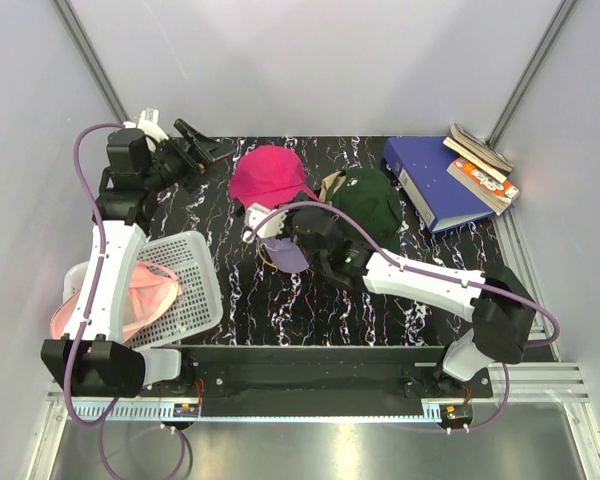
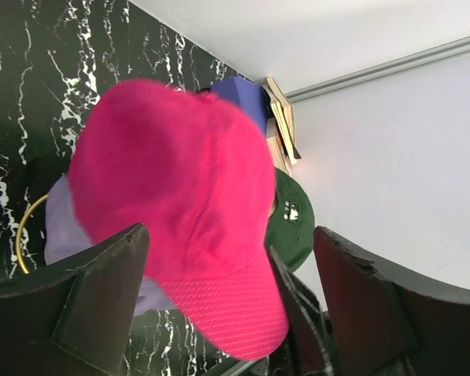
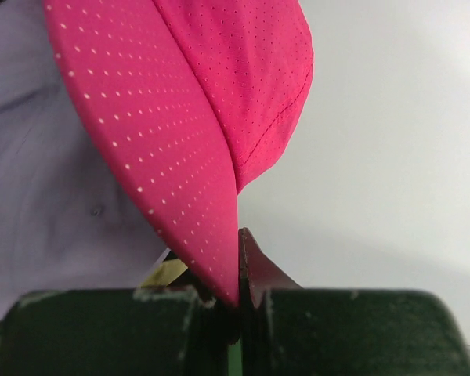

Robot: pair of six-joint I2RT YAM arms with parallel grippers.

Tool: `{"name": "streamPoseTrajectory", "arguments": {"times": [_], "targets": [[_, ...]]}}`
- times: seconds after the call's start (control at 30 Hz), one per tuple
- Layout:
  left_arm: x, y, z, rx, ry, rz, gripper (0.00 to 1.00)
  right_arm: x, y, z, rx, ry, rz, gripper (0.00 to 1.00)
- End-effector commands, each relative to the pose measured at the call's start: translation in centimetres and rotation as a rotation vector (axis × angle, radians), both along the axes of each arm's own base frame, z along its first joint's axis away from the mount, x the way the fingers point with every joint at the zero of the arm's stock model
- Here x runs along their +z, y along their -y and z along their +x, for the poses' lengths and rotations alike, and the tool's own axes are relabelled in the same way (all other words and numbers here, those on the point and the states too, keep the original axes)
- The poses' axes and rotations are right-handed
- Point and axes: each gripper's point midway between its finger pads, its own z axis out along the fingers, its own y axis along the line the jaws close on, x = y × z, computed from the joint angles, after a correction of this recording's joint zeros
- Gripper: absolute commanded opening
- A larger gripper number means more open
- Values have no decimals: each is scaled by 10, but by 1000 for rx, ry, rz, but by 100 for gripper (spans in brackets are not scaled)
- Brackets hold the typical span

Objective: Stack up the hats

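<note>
The magenta hat (image 1: 268,174) is at the back middle of the table. My right gripper (image 1: 302,212) is shut on its brim (image 3: 180,157), which sits clamped between the fingers (image 3: 254,274). The lavender hat (image 1: 286,254) lies just under that gripper and also shows in the right wrist view (image 3: 39,196). The dark green hat (image 1: 370,202) lies to the right, with a tan piece (image 1: 331,185) at its left edge. The light pink hat (image 1: 148,292) lies in the basket. My left gripper (image 1: 208,150) is open and empty, left of the magenta hat (image 2: 180,188).
A white mesh basket (image 1: 195,262) stands upright at the front left. A blue binder (image 1: 430,182) and several books (image 1: 483,165) sit at the back right. A gold ring frame (image 2: 23,227) lies beside the lavender hat (image 2: 61,227).
</note>
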Motion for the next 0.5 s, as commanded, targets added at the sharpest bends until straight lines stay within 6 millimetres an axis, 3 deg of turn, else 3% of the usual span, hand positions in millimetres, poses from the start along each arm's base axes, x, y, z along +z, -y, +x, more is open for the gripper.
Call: {"name": "streamPoseTrajectory", "arguments": {"times": [0.0, 0.2, 0.47], "targets": [[15, -5, 2, -7, 60, 22, 89, 24, 16, -15, -27, 59, -38, 0], [12, -4, 3, -23, 65, 35, 89, 17, 22, -26, -60, 68, -98, 0], [8, -14, 10, -4, 54, 38, 90, -15, 24, -43, -31, 2, -208, 0]]}}
